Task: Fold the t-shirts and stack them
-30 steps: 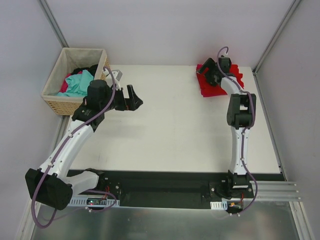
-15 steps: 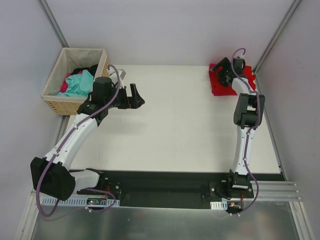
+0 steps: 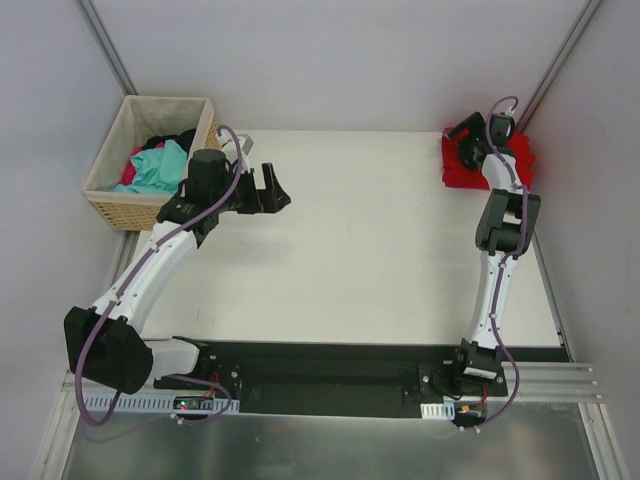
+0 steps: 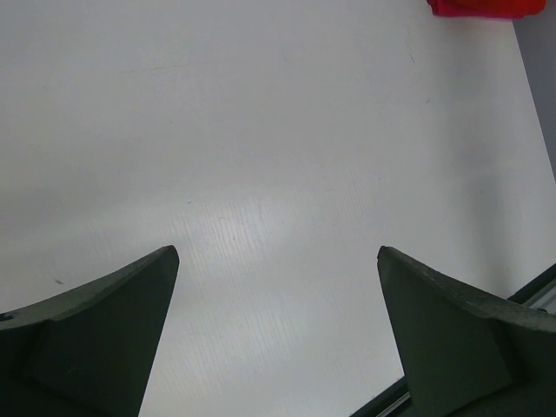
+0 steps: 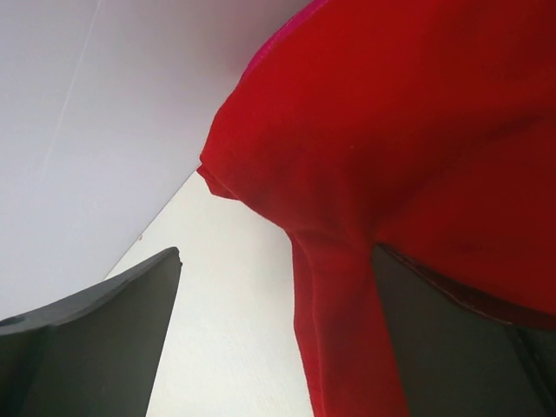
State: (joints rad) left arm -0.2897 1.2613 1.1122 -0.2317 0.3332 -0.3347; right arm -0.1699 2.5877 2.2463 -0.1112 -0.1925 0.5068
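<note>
Right arm fully outstretched, spread hand (image 3: 474, 140) against the red t-shirt (image 3: 512, 168); left hand (image 3: 278, 190), fingers spread, hovers above the bench (image 3: 380, 260).

My left arm (image 3: 150, 270) bends up from the lower left of the frame, and my left claw (image 3: 272, 190) sits upper left, jaws spread wide. My right arm (image 3: 495, 270) stretches to the upper right corner, where my right claw (image 3: 470, 142) gapes too.
</note>
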